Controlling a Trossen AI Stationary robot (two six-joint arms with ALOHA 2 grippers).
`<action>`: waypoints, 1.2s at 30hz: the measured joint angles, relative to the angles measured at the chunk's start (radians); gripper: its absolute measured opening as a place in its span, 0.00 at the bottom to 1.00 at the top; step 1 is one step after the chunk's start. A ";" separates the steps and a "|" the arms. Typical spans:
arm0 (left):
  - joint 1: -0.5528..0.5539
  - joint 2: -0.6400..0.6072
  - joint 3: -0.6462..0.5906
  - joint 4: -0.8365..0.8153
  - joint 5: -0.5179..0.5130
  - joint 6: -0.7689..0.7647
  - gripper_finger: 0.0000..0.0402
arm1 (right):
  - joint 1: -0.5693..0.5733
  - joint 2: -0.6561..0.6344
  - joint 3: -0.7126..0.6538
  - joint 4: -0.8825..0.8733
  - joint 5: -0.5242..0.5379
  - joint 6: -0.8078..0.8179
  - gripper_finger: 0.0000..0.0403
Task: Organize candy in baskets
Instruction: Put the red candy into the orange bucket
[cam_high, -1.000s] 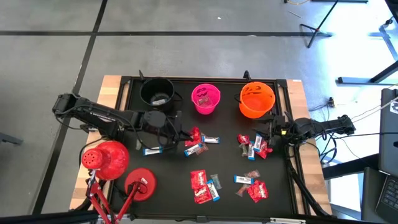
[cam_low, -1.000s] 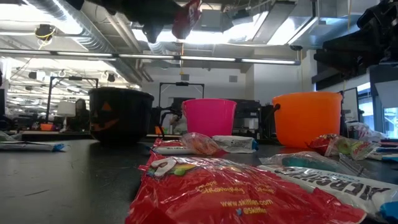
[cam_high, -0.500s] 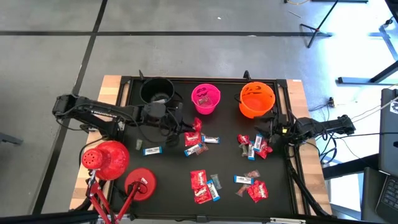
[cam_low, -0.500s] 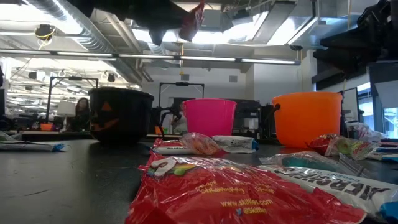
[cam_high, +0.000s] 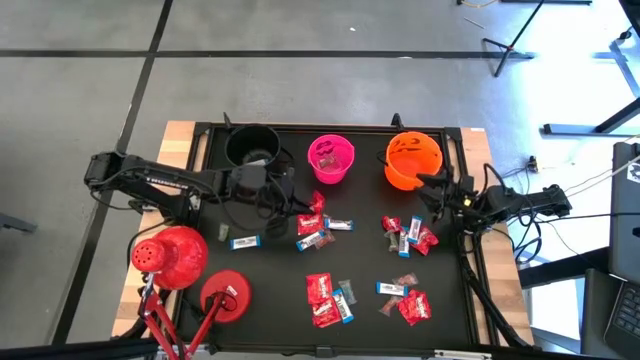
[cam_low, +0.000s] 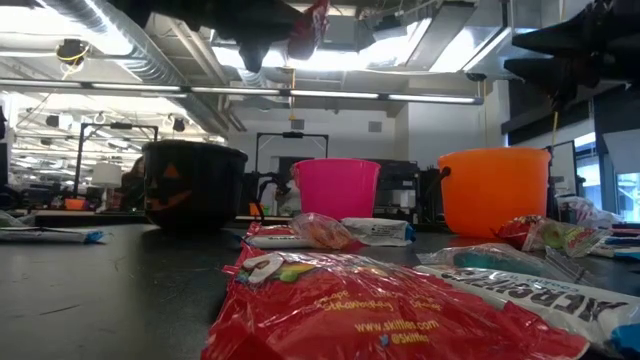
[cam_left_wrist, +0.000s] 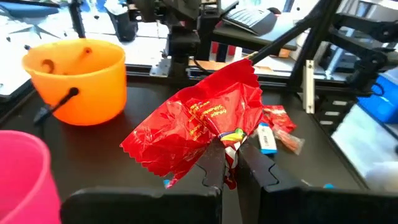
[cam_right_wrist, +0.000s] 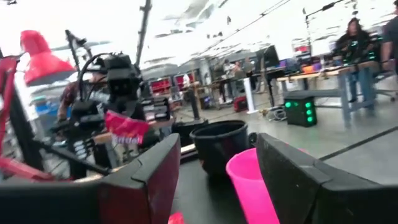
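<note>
While the left tool (cam_high: 300, 197) stays up off the tabletop (cam_high: 270, 290) just left of centre in the high view, we see it clenched on a red candy packet (cam_left_wrist: 202, 124), which hangs crumpled between its fingers (cam_left_wrist: 214, 163) in the left wrist view. Along the upper edge of the dark mat stand the black bucket (cam_high: 252, 148), the pink bucket (cam_high: 331, 159) and the orange bucket (cam_high: 411, 160), each apart from its neighbour. Right of centre, the right tool (cam_high: 432, 188) sits just below the orange bucket with its fingers spread and nothing between them. Loose candy lies in clusters: one below the left tool (cam_high: 322, 234), one at centre right (cam_high: 408, 234), two near the lower edge (cam_high: 327, 298) (cam_high: 405, 298), and a single blue-and-white piece (cam_high: 244, 241) at left. We see bare mat between these clusters. The head and round base of a red lamp crowd the lower left corner.
</note>
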 joint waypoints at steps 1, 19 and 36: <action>-0.001 0.000 0.000 0.001 0.000 -0.003 0.01 | 0.000 0.000 0.000 -0.006 -0.014 0.000 0.53; 0.001 0.000 0.000 0.023 -0.080 -0.029 0.02 | 0.000 0.041 0.000 -0.088 -0.059 0.091 0.53; 0.000 0.000 0.000 0.074 -0.071 -0.037 0.02 | 0.000 0.733 0.164 0.385 -0.063 -0.015 0.53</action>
